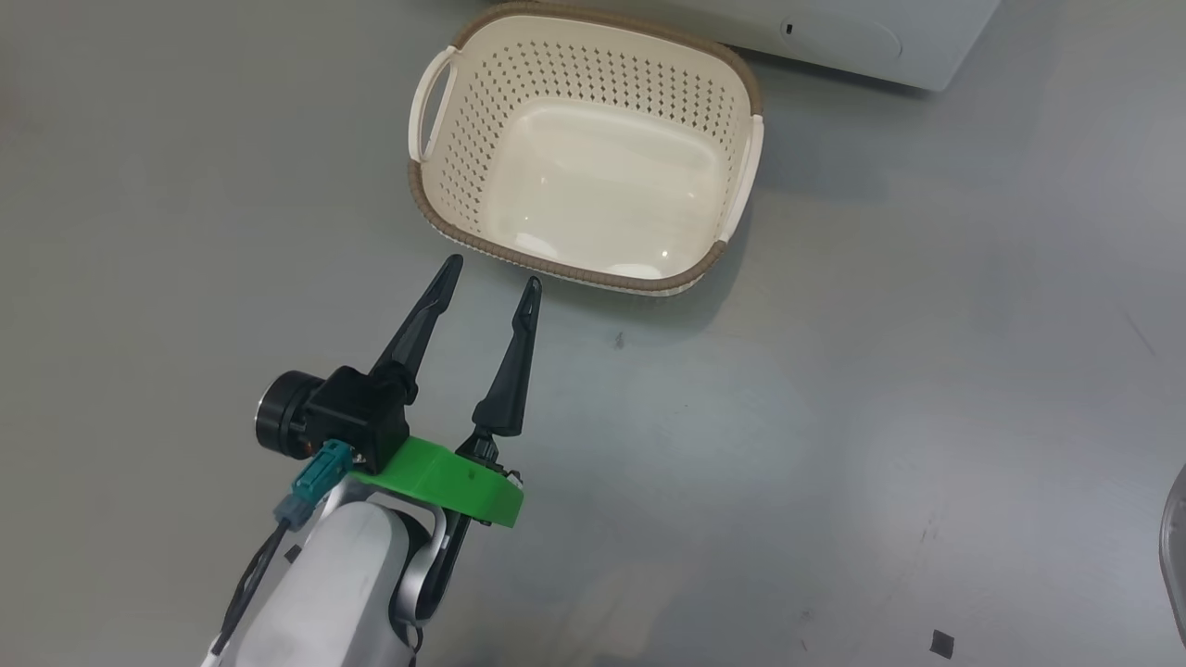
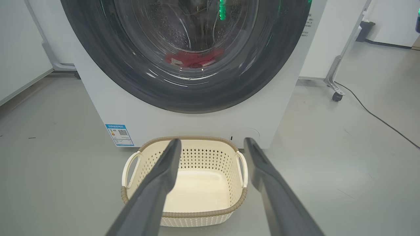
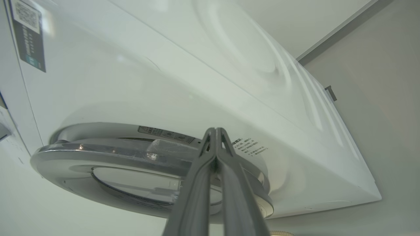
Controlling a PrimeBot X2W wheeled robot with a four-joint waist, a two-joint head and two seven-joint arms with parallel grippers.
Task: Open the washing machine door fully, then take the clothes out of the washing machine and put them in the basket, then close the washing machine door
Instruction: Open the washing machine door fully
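The cream basket (image 1: 593,275) stands empty on the grey floor, close in front of the white washing machine (image 1: 834,37). My left gripper (image 1: 493,270) hovers open just short of the basket's near rim, holding nothing. In the left wrist view its fingers (image 2: 212,140) frame the basket (image 2: 197,214) below the washing machine door (image 2: 108,65), and the red clothes (image 2: 192,59) lie in the drum behind the glass. My right gripper (image 3: 216,130) is shut and empty, its tips at the door's (image 3: 98,154) edge beside the machine's front (image 3: 164,82). Contact there cannot be told.
A blue sticker (image 2: 119,134) marks the machine's lower left front. A wheeled stand leg (image 2: 334,88) and a black cable (image 2: 377,118) lie on the floor to the right. A grey curved edge (image 1: 1175,556) shows at the head view's right border.
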